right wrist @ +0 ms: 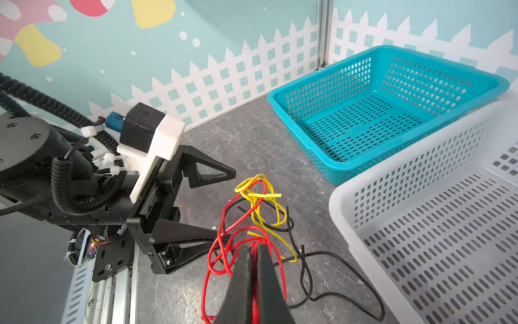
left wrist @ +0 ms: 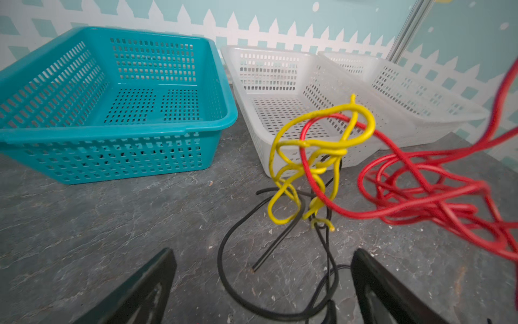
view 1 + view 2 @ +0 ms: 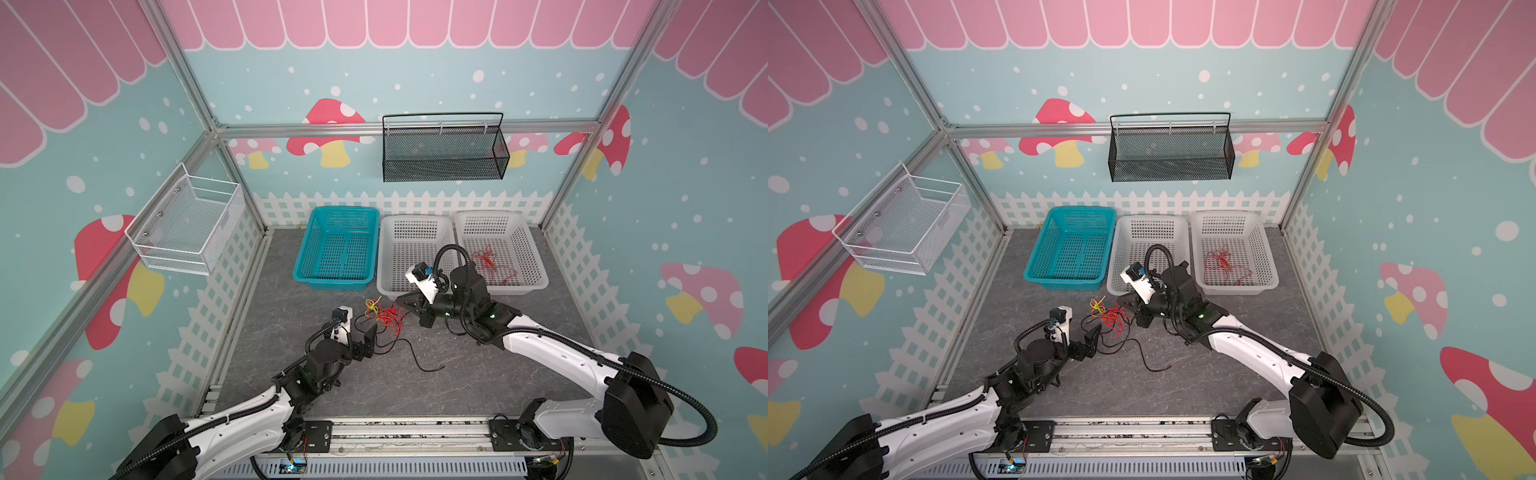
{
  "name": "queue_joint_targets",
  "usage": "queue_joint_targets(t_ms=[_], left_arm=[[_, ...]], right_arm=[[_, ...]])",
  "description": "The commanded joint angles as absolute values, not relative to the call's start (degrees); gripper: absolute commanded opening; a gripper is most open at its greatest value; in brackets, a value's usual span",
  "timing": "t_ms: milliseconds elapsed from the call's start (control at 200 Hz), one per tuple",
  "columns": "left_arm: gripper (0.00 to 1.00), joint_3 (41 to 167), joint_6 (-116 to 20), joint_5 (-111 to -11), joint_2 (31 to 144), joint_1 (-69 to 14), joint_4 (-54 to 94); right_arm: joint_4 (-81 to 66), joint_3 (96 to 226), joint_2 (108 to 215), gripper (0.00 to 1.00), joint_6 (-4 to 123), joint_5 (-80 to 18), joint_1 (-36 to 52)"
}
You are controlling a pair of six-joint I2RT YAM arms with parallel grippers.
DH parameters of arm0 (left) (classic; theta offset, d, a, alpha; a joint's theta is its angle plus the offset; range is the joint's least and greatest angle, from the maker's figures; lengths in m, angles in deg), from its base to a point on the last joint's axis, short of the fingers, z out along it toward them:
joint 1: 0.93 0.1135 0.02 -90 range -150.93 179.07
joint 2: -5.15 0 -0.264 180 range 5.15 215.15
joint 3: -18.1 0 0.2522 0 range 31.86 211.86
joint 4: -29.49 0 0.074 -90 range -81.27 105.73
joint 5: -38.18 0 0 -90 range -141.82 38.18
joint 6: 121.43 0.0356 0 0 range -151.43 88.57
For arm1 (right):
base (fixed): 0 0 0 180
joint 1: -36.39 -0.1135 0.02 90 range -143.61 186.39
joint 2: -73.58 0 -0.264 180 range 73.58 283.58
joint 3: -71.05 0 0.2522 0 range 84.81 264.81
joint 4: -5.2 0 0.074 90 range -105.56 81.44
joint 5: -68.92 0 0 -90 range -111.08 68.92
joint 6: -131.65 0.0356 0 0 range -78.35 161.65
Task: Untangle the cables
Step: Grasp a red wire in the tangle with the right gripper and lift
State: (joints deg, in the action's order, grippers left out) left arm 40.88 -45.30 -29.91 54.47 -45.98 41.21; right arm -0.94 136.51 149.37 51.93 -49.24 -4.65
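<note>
Right wrist: I'm clamping the red cable (image 1: 224, 213) in my right hand (image 1: 254, 248). Left hand (image 2: 263, 252) is gaping, empty. Pulling risks cinching the yellow cable (image 1: 269, 194).

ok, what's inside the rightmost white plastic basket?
A loose red wire tangle lies on the perforated floor of the rightmost white plastic basket; nothing else shows there. In a top view the right arm's black body covers the near-left corner.

Baskets (image 3: 328, 283) crowd behind the cables (image 3: 386, 318); table (image 3: 478, 382) open nearside.
</note>
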Motion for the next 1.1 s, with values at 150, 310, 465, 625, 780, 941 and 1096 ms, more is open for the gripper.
queue_joint_targets(t_ms=[150,310,465,625,780,941,1096], left_arm=[[0.97,40.3,-41.4,-30.7,60.1,-45.7,55.1],[0.89,40.6,-40.6,-27.7,64.0,-45.7,60.2],[0.63,40.9,-40.0,-25.0,64.4,-45.7,62.2],[0.27,41.7,-39.4,-25.4,62.1,-45.7,57.8],[0.00,42.0,-40.7,-24.5,58.2,-45.7,49.3],[0.00,40.6,-42.0,-24.1,53.1,-45.7,43.1],[0.00,39.7,-42.8,-23.7,48.1,-45.7,37.3]], right_arm=[[1.9,136.1,149.0,0.00,51.7,-55.9,-5.1],[2.3,136.0,148.5,0.00,52.1,-58.6,-5.2],[2.4,135.7,148.5,0.00,52.6,-59.4,-5.2],[1.7,135.3,147.3,0.00,52.9,-53.8,-5.2],[-1.8,135.2,145.4,0.00,52.5,-41.5,-5.2],[-6.9,135.5,144.9,0.00,50.9,-31.8,-5.2],[-10.7,135.5,144.6,0.00,49.7,-24.5,-5.1]])
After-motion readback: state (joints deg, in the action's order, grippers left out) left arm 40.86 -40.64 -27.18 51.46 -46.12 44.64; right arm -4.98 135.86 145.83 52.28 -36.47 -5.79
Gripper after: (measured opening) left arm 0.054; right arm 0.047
